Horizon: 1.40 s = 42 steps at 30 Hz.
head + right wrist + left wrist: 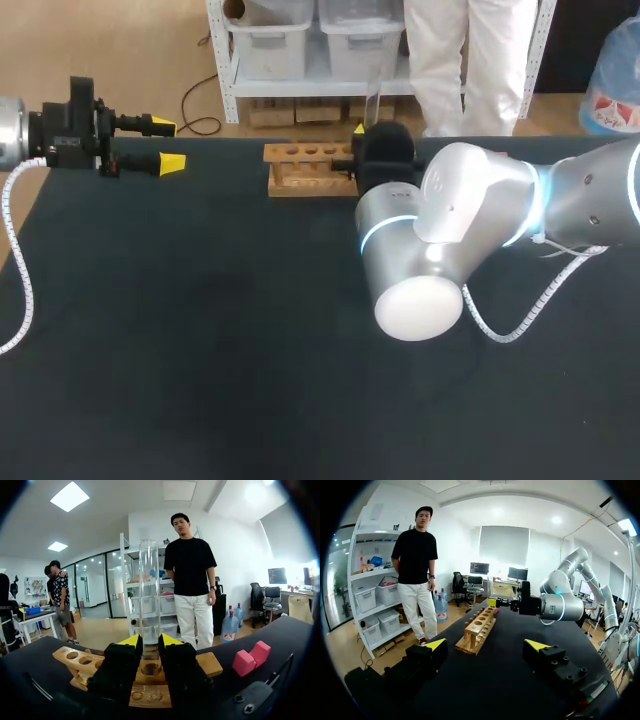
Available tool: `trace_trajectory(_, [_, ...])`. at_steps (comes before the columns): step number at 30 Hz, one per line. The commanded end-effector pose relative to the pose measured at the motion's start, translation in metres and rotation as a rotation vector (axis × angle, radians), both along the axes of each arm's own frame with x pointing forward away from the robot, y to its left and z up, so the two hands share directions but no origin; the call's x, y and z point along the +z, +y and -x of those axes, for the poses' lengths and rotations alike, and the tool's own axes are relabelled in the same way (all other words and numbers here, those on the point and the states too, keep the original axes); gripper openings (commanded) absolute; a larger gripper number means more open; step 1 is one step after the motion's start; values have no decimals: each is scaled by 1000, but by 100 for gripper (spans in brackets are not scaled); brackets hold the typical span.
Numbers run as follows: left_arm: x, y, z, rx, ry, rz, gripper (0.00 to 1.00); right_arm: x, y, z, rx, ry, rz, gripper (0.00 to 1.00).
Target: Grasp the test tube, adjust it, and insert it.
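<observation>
A: Where is the clear, cylindrical test tube (149, 595) found?

B: It is held upright between the two yellow-tipped fingers of the right claw (150, 641), which are pressed against its smooth, transparent wall from both sides. Its lower end is placed directly over a round hole in the pale wooden rack (150, 692). Whether it has entered the hole cannot be told.

A: How is the rack described?

B: One rack is seen, a long rectangular block of light, grainy wood drilled with a single row of round holes. In the head view one end is covered by the right claw, so the holes cannot be counted with certainty.

A: And the left claw (168, 145)?

B: It is positioned well apart from the rack, near the left edge of the dark, matt table (200, 350). Its two black fingers, each capped with a wedge-shaped yellow tip, are spread wide, and nothing is held between them.

A: Is anything else noted?

B: One pink, stepped block (250, 657) is seen on the table beside the rack.
</observation>
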<state>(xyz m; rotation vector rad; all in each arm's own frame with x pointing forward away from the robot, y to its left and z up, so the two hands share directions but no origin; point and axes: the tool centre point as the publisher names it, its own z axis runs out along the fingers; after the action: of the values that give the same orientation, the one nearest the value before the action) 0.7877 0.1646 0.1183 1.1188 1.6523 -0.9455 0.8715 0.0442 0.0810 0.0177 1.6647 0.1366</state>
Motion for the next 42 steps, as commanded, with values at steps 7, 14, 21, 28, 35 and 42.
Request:
trace_trajectory(7, [-1, 0, 1, 3, -5, 3, 100, -4, 0, 0, 356, -21, -29, 35])
trace_trajectory(14, [-1, 0, 1, 3, -5, 3, 100, -2, -1, 2, 351, -16, -28, 47])
trace_trajectory(21, [-1, 0, 1, 3, -5, 3, 100, 7, -2, 5, 344, -20, -26, 80])
trace_trajectory(28, [-1, 0, 1, 3, -5, 3, 100, 32, 2, 22, 429, 12, -78, 100])
trace_trajectory(35, [-1, 0, 1, 3, -5, 3, 100, 52, 2, 49, 606, 66, -130, 100])
trace_trajectory(42, [-1, 0, 1, 3, -5, 3, 100, 69, -2, 64, 740, 109, -250, 100])
